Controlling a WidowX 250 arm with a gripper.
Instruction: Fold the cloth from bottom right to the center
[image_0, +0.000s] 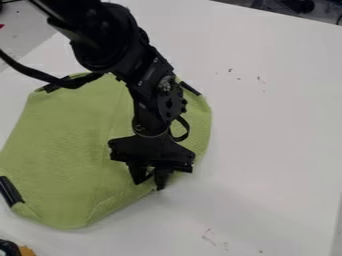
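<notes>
Our notes start at the hand (149, 185). It is black, pointing down over the near right edge of the cloth, its two fingers a little spread, with some green visible between them. One fingertip sits over the green; the other is right by the edge. We cannot tell whether either presses on the fabric.

Above the hand, the black arm (119, 47) slants in from the far left and crosses the far right part of the cloth. A black cable (30, 71) loops from the left side of the view up to it.

The green cloth (67, 140) lies on the left of the table, spread mostly flat, its outline roughly rounded. A slanting band runs along its near right margin, ending by the hand. We log three black strips at its rim: far left (56, 85), far right (190, 89), near left (10, 191).

The white table (274, 130) carries small dark specks (230, 70) at the far side and faint reddish marks (208, 237) near; we cannot make out any lettering in them. In the near left corner, a dark object (8, 247) with an orange-yellow part (27, 251).
</notes>
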